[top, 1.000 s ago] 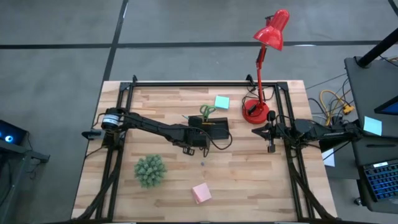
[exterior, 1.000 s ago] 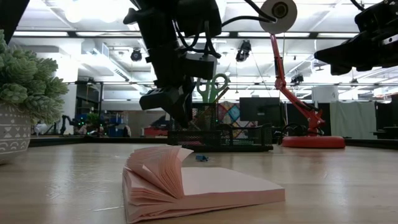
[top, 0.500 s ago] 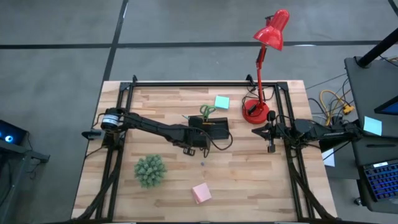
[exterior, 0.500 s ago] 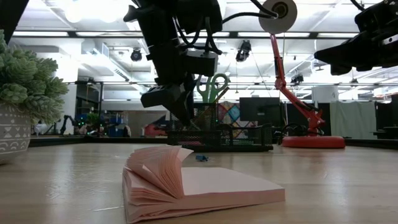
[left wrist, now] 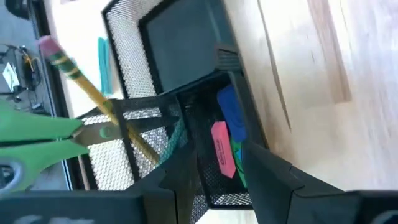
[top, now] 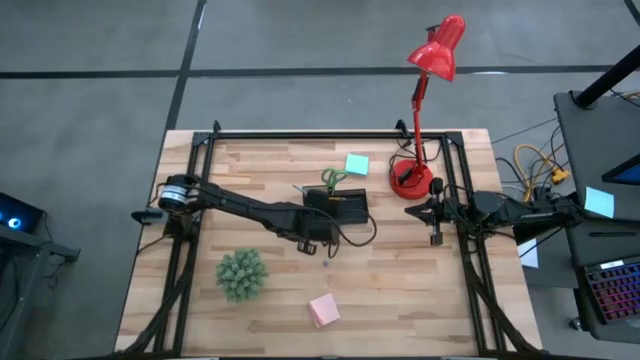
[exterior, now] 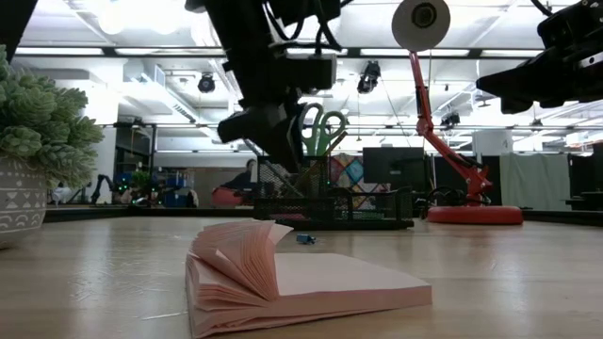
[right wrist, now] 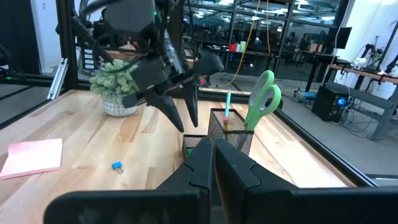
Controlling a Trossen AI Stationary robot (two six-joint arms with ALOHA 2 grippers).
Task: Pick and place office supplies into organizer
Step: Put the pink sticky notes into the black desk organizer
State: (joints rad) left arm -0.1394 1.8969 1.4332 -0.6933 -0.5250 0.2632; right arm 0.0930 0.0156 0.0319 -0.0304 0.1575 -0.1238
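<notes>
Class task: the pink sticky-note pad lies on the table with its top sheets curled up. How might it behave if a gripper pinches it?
The pink pad probably flexes: its top sheets fan upward. A pinch may catch only loose sheets. It looks light, so it likely slides.

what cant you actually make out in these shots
- Organizer compartments, high view: the left gripper and its arm cover part of it, and the contents are too small to tell.
- Small blue item on the table, low view: too small to identify.
- Scissors, left wrist view: handles cut off by the picture's edge.
- Teal sticky pad: seen only in the high view and partly in the left wrist view.
</notes>
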